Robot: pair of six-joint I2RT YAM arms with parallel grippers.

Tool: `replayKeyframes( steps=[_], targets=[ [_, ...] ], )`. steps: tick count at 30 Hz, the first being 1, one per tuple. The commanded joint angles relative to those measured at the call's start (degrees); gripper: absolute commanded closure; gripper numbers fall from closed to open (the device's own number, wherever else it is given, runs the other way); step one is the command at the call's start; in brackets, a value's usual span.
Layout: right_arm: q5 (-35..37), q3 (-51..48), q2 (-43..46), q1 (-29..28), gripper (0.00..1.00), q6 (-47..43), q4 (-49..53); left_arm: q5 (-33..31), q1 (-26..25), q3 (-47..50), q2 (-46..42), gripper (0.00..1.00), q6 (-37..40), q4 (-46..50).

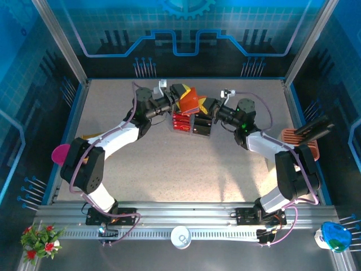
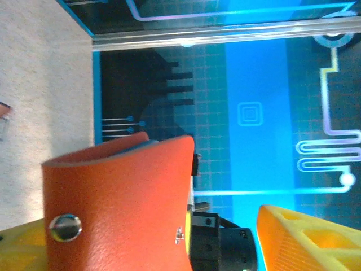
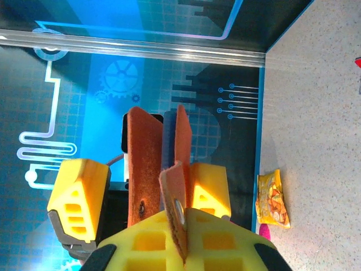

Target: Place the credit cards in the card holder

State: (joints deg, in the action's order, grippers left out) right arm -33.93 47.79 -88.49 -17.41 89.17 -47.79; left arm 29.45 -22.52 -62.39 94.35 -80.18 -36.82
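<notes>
We find both arms reaching to the far middle of the table [image 1: 169, 186], where they meet at the card holder [image 1: 192, 100] — the orange-red wallet is held up off the surface between the two pincers. The right gripper [image 3: 180, 237] is pressed fully together on one flap of it. In the right wrist view its yellow fingers [image 3: 144, 244] pinch the suede-brown edge, and two more leaves of the wallet stand up beyond, slightly spread.

The left gripper [image 2: 146, 231] has its jaws wide apart and grips nothing. In the left wrist view the wallet's leather face, with its metal snap stud [image 2: 65, 227], lies close over one finger. The other finger [image 2: 304, 237] stands well clear to the right. From the right wrist we see those same fingers straddling the leaves, one just beside the nearer leaf and the other apart from it.

The credit cards [image 1: 181, 121] rest on the table directly under the raised wallet — a red batch on the left, a dark batch just beside it on the right. Whether any card sits in the wallet's pockets we cannot tell.

A peach slotted stand [image 1: 299, 140] is at the table's right edge, a pink object [image 1: 60, 153] is at its left, and a snack packet [image 3: 272, 197] lies by the wall.
</notes>
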Motion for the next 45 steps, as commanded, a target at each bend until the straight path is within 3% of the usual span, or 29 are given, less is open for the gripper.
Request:
replayKeyframes(
  steps=[1,8,10,14,20,33,45],
  targets=[
    [-0.6,-0.9,0.9,0.8,1.0,0.6,-4.0,0.8,1.6,0.3,-5.0,0.26,7.1,8.5],
    [-0.9,-4.0,0.4,0.8,1.0,1.2,-6.6,-1.7,2.3,-6.7,-8.8,0.12,22.6,32.6],
    [-0.9,-5.1,0.3,0.8,1.0,1.1,-7.2,-2.9,1.8,-10.9,-8.6,0.01,27.6,41.5],
    [-0.8,-7.3,0.5,0.3,1.0,0.1,-7.6,-8.4,-1.0,-21.6,-5.7,0.01,39.0,60.9],
    [-0.2,-11.0,0.7,-0.8,1.0,-1.9,-7.4,-18.3,-5.9,-32.9,0.5,0.01,48.6,79.9],
    [1.8,-16.0,-0.9,-3.6,1.0,-3.6,-9.5,-26.4,-11.4,-35.4,6.2,0.01,56.0,87.9],
    [3.2,-20.0,-3.0,-4.1,1.0,-5.4,-11.4,-34.9,-12.1,-23.3,3.2,0.01,55.6,85.8]
  ],
)
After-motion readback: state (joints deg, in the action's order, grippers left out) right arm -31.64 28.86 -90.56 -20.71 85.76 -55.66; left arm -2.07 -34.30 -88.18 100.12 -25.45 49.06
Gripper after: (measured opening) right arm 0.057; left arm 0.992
